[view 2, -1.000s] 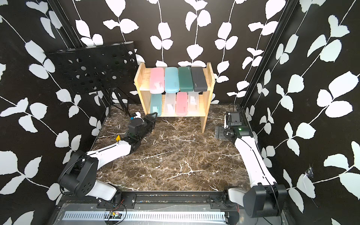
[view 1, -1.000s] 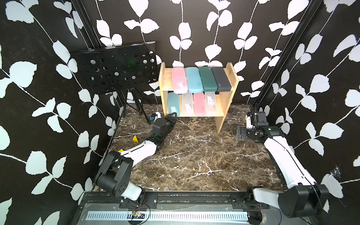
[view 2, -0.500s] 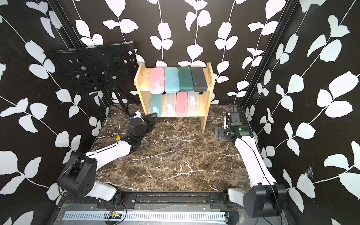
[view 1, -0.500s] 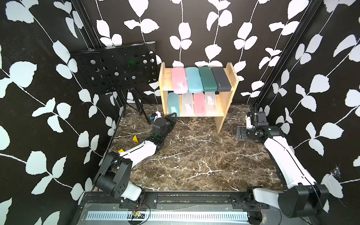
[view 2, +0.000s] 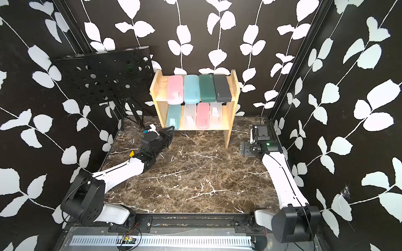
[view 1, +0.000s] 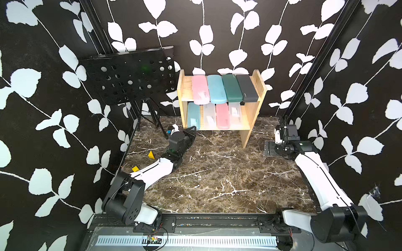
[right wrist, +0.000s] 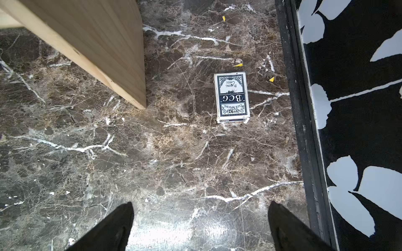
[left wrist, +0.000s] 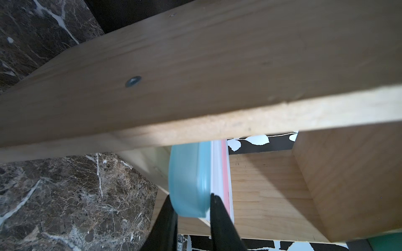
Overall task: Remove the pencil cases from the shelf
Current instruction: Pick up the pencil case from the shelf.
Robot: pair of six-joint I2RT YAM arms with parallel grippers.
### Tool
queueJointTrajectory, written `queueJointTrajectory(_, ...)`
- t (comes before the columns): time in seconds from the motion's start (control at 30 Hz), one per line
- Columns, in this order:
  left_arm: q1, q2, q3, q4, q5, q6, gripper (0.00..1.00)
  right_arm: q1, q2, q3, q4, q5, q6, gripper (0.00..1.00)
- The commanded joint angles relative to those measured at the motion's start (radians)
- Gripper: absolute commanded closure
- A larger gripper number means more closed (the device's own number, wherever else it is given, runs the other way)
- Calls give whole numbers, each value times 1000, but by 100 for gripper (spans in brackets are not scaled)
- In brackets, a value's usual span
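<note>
**Jaws.** The left jaws are clamped on the near rounded end of the lower light blue case (left wrist: 189, 184). The right jaws stand wide apart and hold nothing.

**Left wrist view.** One tip presses against the top and bottom of the case end. The upper tip lies on top of this case, with the frosted clear case (left wrist: 216, 169) next to it. A pink case (left wrist: 225, 169) lies beyond that. The side panel of the shelf (left wrist: 195, 76) runs just beside the jaws.

**Top views.** Both top views show the left jaws at the front edge of the lower board, at the outermost slot of the shelf (view 1: 253, 117). The gripped case (view 1: 193, 116) lies on that board with its near end sticking out past the front edge. Directly above the jaws, the upper board carries four cases: pink (view 1: 200, 92), upper light blue case (view 1: 216, 91), dark green (view 1: 231, 90) and dark grey (view 1: 247, 90). All eight pencil cases are on the shelf. The right jaws are well apart from it, past its other side panel.

**Right wrist view.** The right jaws hang over bare counter (right wrist: 152, 163). A playing-card box (right wrist: 231, 97) lies ahead of them, and a shelf panel (right wrist: 97, 43) stands ahead and to one side.

**Step in hand.** Judge this as the first extraction: grasp made, withdrawal just begun.

**Next move.** Draw the case straight back along its own length toward the open counter behind the jaws. Keep it level under the upper board. Watch the neighbouring clear case, which may drag along.
</note>
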Motion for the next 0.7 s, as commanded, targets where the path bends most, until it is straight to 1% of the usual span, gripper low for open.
queueJointTrajectory(0.0,4,-54,-31,-21,-4,13,77,4,-23,21,-17,5,-3,1)
queueJointTrajectory(0.13,4,-84,-70,-17,-1,2,77,4,-30,11,-14,-7,6,1)
queueJointTrajectory(0.23,2,-110,-99,-21,-2,0,75,4,-37,3,-11,-13,12,1)
queueJointTrajectory(0.27,3,-116,-107,-22,-5,0,73,4,-38,1,-11,-13,14,1)
queueJointTrajectory(0.4,2,-125,-121,-25,-21,-2,58,4,-38,3,-12,-17,16,1)
queueJointTrajectory(0.5,3,-112,-108,-19,-21,-2,50,4,-38,7,-16,-14,14,1)
queueJointTrajectory(0.67,3,-87,-76,-3,-18,-4,42,5,-35,10,-20,-6,6,1)
